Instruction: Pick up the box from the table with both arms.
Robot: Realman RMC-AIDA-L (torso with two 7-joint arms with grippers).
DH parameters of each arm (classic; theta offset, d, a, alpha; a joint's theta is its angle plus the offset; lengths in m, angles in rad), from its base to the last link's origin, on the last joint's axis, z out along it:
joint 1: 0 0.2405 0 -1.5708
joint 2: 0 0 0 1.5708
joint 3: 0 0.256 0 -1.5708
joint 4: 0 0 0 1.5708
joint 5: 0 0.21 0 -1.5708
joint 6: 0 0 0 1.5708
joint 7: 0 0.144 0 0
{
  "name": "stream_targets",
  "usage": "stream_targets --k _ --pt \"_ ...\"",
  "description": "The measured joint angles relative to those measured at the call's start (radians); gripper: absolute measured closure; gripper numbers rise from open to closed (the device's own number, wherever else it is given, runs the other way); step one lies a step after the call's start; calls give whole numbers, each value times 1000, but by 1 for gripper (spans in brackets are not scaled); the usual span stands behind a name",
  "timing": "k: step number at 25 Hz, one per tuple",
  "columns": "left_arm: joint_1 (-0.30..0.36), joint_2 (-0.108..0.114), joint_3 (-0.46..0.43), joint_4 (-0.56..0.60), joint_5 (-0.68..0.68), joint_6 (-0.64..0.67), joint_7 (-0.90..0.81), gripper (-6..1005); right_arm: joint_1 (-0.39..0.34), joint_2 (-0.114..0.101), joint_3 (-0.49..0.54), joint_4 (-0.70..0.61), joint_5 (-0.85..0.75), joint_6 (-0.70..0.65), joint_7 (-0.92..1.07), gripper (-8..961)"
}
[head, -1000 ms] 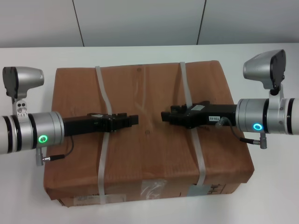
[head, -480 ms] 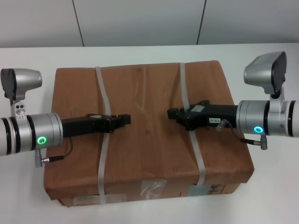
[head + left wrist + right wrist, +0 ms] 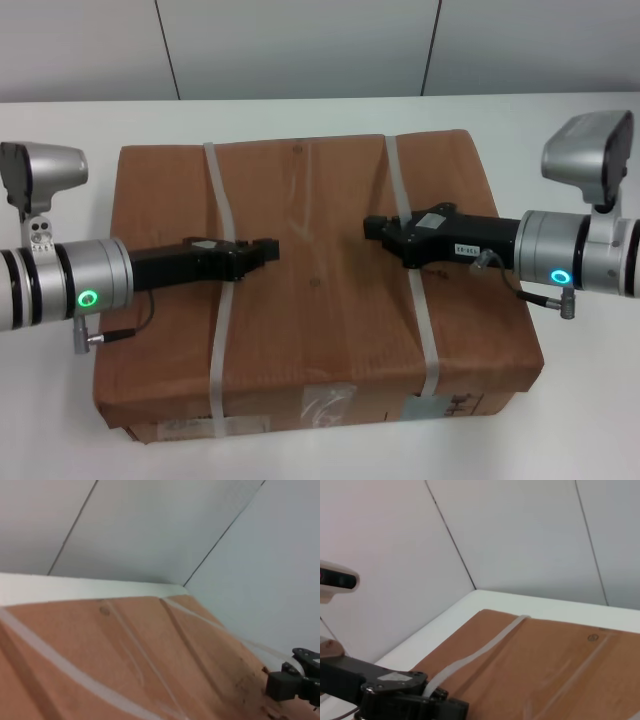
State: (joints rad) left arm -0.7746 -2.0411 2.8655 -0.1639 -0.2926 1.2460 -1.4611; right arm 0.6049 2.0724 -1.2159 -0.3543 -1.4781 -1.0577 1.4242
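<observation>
The box (image 3: pixel 320 300) is a large flat brown carton with two pale straps (image 3: pixel 222 330), lying on the white table (image 3: pixel 40 420); its labelled side faces me. Both arms reach in over its top from the sides. My left gripper (image 3: pixel 272 248) is closed on the left strap. My right gripper (image 3: pixel 372 228) is closed on the right strap (image 3: pixel 425 330). A wide gap of bare carton lies between the tips. The left wrist view shows the carton top (image 3: pixel 125 670) and the right gripper (image 3: pixel 295 682); the right wrist view shows the carton (image 3: pixel 560 670) and the left gripper (image 3: pixel 445 705).
A grey panelled wall (image 3: pixel 300 45) stands behind the table's far edge. White tabletop shows on both sides of the carton, under the silver arm segments with a green ring on the left and a blue one on the right.
Both grippers have drawn apart over the carton top: the left one moved left, the right one moved right and slightly back. The box has not moved.
</observation>
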Motion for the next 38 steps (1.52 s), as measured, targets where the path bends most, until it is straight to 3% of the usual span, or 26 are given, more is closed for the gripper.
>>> stream_targets --k 10,38 --pt "-5 5 0 -8 -15 65 64 920 -35 0 5 0 61 -50 -84 942" --pt "-3 2 0 -134 -75 399 101 923 -139 -5 12 -47 271 -278 -261 947"
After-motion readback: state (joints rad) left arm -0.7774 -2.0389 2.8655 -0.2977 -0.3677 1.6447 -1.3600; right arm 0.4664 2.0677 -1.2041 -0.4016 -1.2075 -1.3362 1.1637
